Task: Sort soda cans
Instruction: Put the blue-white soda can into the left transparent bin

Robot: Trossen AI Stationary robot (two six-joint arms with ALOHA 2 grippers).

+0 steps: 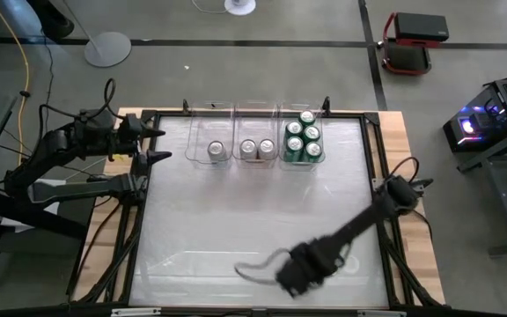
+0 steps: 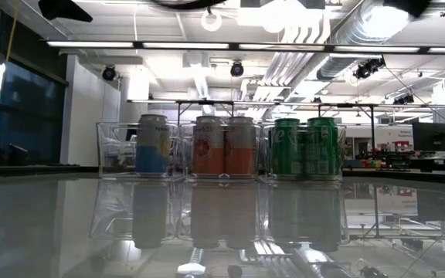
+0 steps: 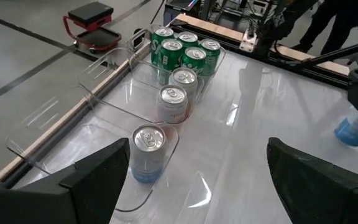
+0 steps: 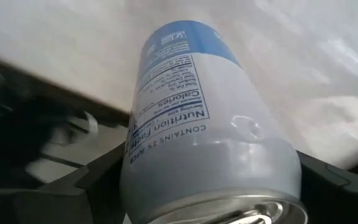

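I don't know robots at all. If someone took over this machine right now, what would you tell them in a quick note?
Left gripper: open, empty, waiting at the table's left edge beside the bins.
Right gripper: at the near edge, shut on a blue-and-white can.
Done: one similar can in the left bin, two cans in the middle bin, five green cans in the right bin.
Left: carry the held can over, probably to the left bin. No other loose cans show.
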